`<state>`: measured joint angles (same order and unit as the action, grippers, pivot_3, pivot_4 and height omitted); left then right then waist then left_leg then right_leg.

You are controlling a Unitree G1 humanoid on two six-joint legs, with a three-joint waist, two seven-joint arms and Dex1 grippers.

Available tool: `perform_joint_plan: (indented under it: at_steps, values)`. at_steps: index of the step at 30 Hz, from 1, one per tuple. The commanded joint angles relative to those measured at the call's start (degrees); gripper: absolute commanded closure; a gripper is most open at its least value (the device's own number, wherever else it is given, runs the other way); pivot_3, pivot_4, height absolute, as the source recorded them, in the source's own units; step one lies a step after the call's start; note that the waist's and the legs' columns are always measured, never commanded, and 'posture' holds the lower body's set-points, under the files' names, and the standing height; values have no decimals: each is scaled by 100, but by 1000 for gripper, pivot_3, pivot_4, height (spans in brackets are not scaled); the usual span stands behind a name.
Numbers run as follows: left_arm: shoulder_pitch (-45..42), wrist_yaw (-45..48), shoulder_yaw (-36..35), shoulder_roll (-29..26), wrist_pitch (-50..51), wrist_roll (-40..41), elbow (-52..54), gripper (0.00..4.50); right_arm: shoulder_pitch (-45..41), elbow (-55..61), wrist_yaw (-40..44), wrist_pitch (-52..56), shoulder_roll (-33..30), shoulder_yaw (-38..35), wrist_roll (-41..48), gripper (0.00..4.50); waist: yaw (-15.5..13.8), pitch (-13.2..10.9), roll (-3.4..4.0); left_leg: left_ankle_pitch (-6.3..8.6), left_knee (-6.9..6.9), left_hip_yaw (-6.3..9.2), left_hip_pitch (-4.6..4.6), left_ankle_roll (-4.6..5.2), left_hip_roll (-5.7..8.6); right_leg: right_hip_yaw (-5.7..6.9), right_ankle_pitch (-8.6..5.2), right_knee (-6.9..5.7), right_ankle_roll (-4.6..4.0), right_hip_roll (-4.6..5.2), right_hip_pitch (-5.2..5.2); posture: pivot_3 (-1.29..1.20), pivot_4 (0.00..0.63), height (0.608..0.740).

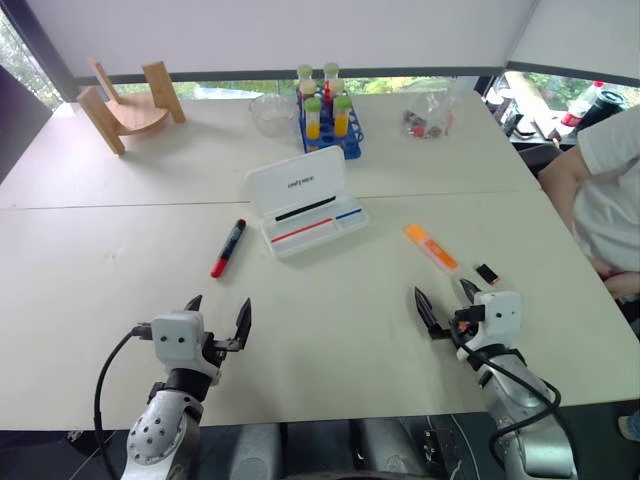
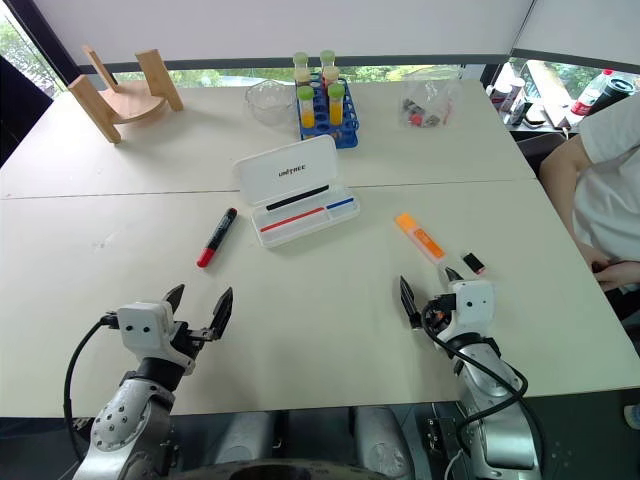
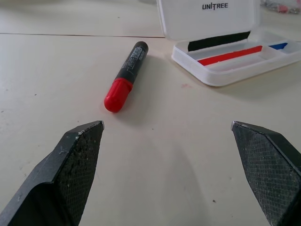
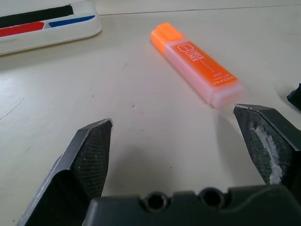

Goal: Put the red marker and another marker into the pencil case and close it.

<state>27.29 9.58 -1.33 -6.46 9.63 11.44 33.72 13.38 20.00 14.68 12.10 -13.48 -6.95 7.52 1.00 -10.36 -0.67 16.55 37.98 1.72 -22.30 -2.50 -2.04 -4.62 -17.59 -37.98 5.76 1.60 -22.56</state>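
White table (image 1: 120,260): red marker (image 1: 228,248) lies diagonally, cap toward robot.

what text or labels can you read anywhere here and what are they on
"UNITREE": on the raised lid of the pencil case.
"CHECK LINER": on the orange highlighter; the smaller print under it is too small to read.
Red marker: print along its black barrel, too blurred to read.
Nothing else in view carries legible text.
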Motion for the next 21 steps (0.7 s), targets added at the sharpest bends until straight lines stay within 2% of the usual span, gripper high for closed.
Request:
perform_joint_plan:
  at_steps: [1,9,12,14,18,21]
  values:
    - [-1,4,-75,-30,-107,11,168,21,-43,269,-32,-5,-67,-67,0,0,0,0,0,0,0,0,0,0,0,0,0,0,0,0,0,0,150,740]
    - [-237,124,-117,-180,-68,63,148,21,-75,395,18,6,-217,-110,-8,0,-5,0,0,0,0,0,0,0,0,0,0,0,0,0,0,0,150,740]
    - [-883,574,-249,-678,246,367,137,21,-187,650,437,65,-646,-180,143,0,-19,-1,2,0,0,0,-1,0,1,1,0,0,0,0,0,0,150,740]
    - [-1568,1286,-332,-1293,505,745,-82,21,-312,872,968,101,-1146,-187,309,0,-24,-1,4,-1,2,0,1,0,2,1,1,-1,-1,0,2,0,150,740]
    - [-2984,2331,-543,-2202,781,1273,-993,21,-600,1244,1468,734,-1744,-365,892,0,-7,0,5,-2,6,3,9,0,2,3,4,-3,3,-4,11,0,150,740]
    - [-4135,3206,-344,-2571,800,1383,-2099,1397,-919,1435,1755,1362,-2085,-461,1401,0,-11,-1,4,-2,3,12,6,0,1,13,13,-5,22,-7,9,0,150,740]
